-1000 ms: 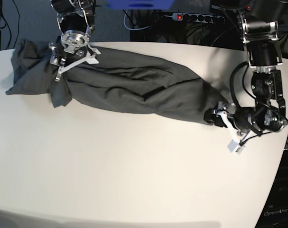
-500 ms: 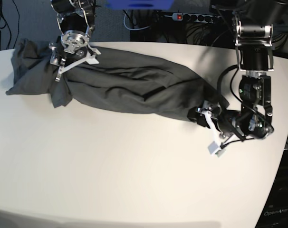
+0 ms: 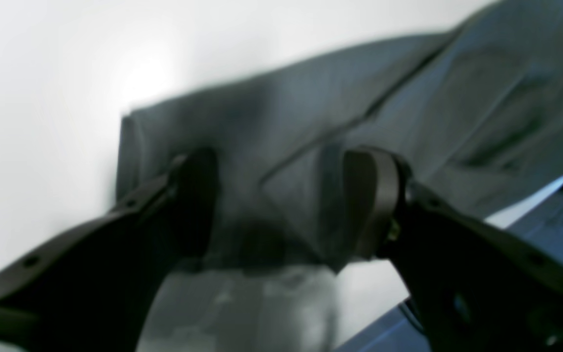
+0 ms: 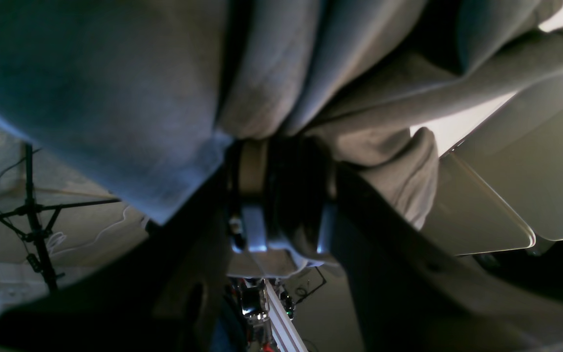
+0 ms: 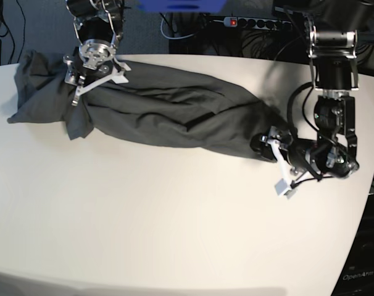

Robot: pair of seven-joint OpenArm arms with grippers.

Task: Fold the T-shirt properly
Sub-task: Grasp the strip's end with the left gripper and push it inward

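The T-shirt is dark olive-grey and lies bunched in a long roll across the white table, from the far left to the right middle. My right gripper is at its far-left end and is shut on a fold of the T-shirt, which fills the right wrist view around the gripper. My left gripper is low at the roll's right end. In the left wrist view its jaws stand wide apart, with the T-shirt's hem end lying between and beyond them.
A power strip and cables lie behind the table's far edge. The table's curved right edge runs close to the left arm. A white part of the left gripper sticks out toward the front.
My left gripper slid left along the table into the shirt's right end, then eased slightly back and up. The right gripper and the shirt's left end have not moved.
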